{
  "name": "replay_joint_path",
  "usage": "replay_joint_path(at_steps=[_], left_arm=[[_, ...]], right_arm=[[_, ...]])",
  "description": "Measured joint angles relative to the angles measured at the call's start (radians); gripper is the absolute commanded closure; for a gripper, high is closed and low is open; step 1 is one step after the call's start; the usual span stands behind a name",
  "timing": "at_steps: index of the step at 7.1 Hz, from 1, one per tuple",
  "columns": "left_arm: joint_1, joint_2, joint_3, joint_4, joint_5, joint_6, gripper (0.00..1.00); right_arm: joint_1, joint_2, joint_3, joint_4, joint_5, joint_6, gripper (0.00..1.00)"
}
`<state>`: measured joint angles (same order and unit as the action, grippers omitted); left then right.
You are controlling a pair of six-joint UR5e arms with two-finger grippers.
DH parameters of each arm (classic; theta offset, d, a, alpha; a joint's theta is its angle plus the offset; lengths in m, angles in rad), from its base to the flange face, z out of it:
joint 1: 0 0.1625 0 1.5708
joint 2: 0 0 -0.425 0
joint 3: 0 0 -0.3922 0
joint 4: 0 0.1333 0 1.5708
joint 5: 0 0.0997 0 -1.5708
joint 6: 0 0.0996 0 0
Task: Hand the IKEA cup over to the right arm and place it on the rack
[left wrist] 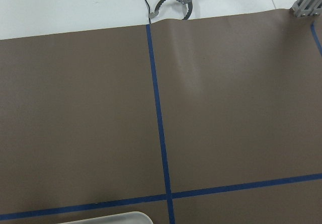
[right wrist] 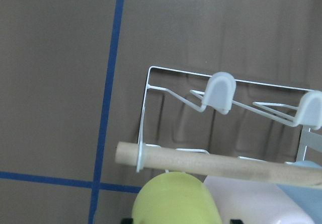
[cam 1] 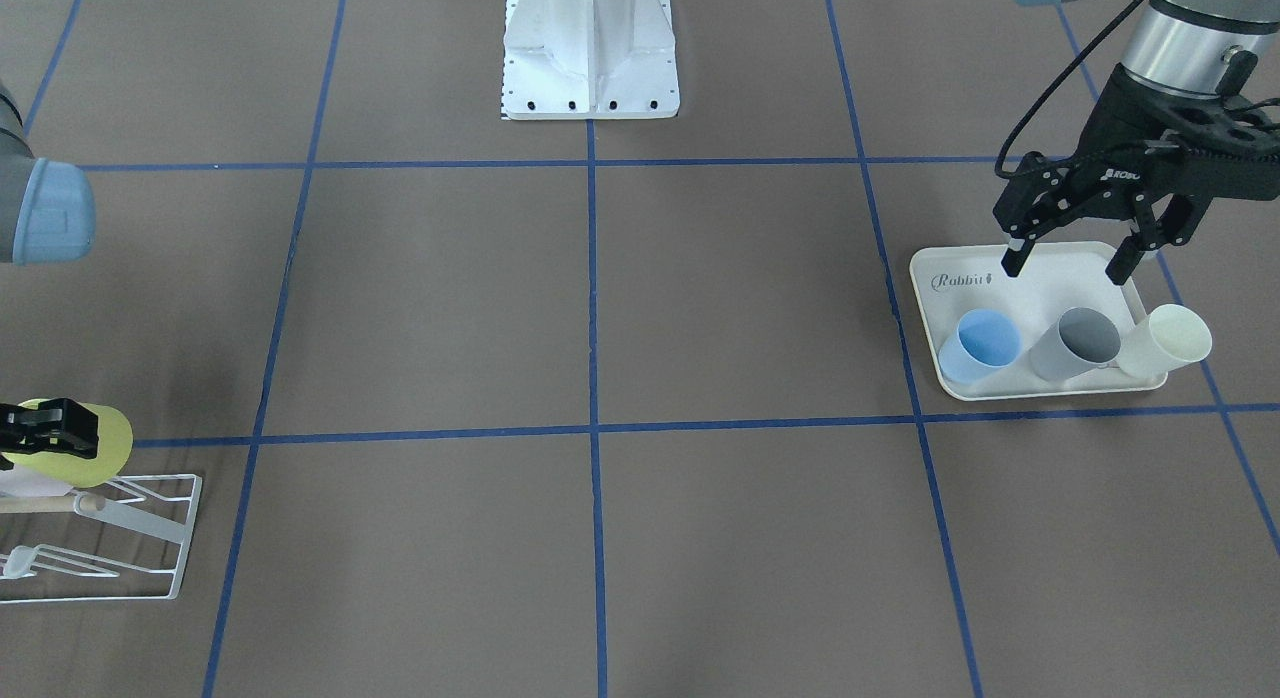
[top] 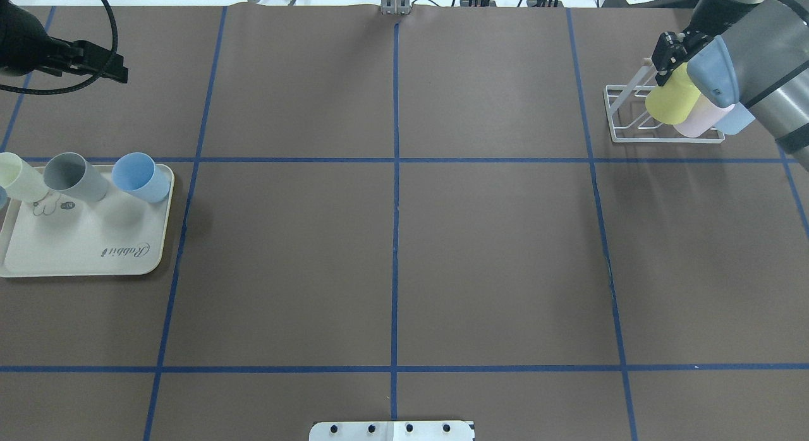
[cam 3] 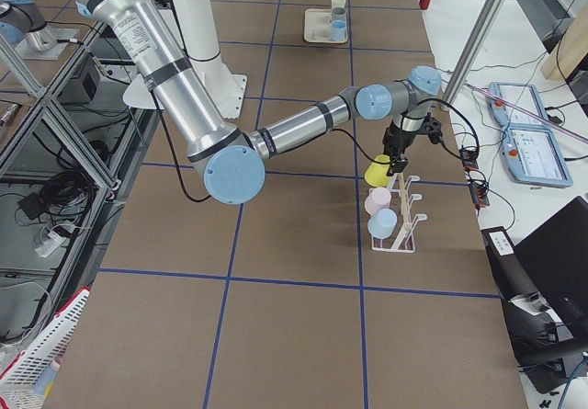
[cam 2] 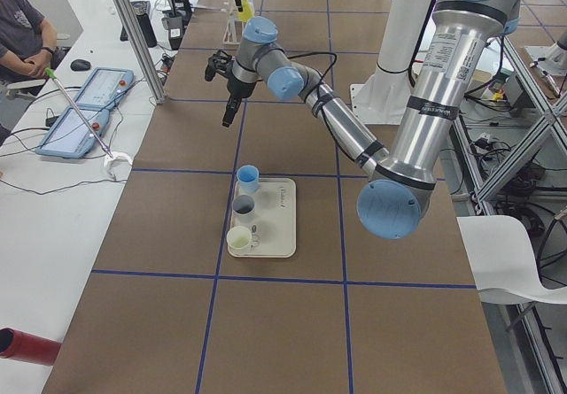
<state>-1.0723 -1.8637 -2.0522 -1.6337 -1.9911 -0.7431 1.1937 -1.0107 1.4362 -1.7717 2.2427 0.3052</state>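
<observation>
While the right gripper (top: 665, 68) clamps it between both fingers, the cup (top: 674, 103) shows as a plain lime-yellow tumbler, tilted on its side. It sits at the rack's (top: 620, 114) end, just beside a pink cup (top: 699, 121) and close to the wooden dowel (right wrist: 211, 164). Its body pokes out past the fingertips. The left gripper (cam 1: 1066, 268) hangs spread wide above the tray (cam 1: 1060, 278), empty

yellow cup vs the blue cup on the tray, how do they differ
The yellow cup is held in the right gripper at the rack; the blue cup stands free on the tray. The yellow cup lies tilted sideways; the blue cup is upright, mouth up. Both are plain handleless tumblers.
</observation>
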Motion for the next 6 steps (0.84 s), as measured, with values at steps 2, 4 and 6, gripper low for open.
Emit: replay_joint_path(at_steps=[2, 4, 6], left_arm=[[0.000, 0.000, 0.001, -0.001, 0.000, 0.000, 0.00], [0.000, 0.001, 0.002, -0.001, 0.000, 0.000, 0.00], [0.000, 0.002, 0.002, -0.001, 0.000, 0.001, 0.00]], right_arm=[[0.001, 0.003, -0.003, 0.000, 0.000, 0.000, 0.07], [0.001, 0.004, -0.003, 0.009, 0.000, 0.002, 0.02], [0.004, 0.003, -0.003, 0.025, 0.000, 0.008, 0.02]])
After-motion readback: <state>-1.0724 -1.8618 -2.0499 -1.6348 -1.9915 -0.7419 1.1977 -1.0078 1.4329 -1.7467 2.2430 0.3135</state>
